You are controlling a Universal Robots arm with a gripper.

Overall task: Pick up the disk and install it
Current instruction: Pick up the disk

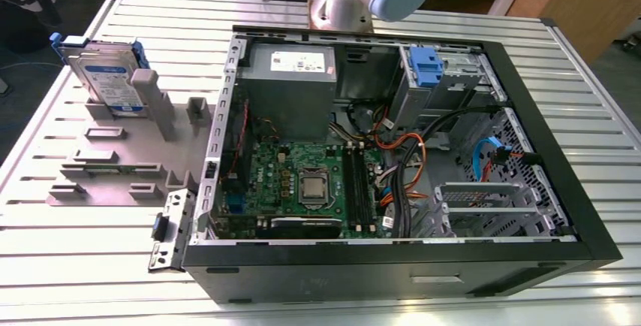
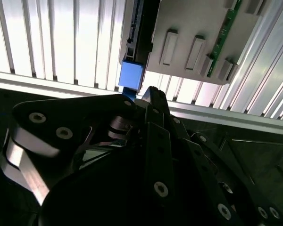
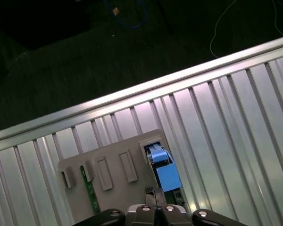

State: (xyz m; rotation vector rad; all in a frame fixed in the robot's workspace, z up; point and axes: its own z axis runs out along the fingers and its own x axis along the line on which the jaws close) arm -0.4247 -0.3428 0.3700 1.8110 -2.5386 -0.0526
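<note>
While hovering above disk (image 1: 105,78), upright in grey rack (image 1: 110,168) at exterior view's left: gripper (image 3: 151,193), jaws clenched on nothing. Hazard: strike on blue bracket (image 3: 165,174) edge if lowered unopened, tipping disk from slot.

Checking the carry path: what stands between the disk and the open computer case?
In the exterior view, two upright posts of the gray holder: a tall post beside the disk and a shorter post nearer the computer case.
</note>
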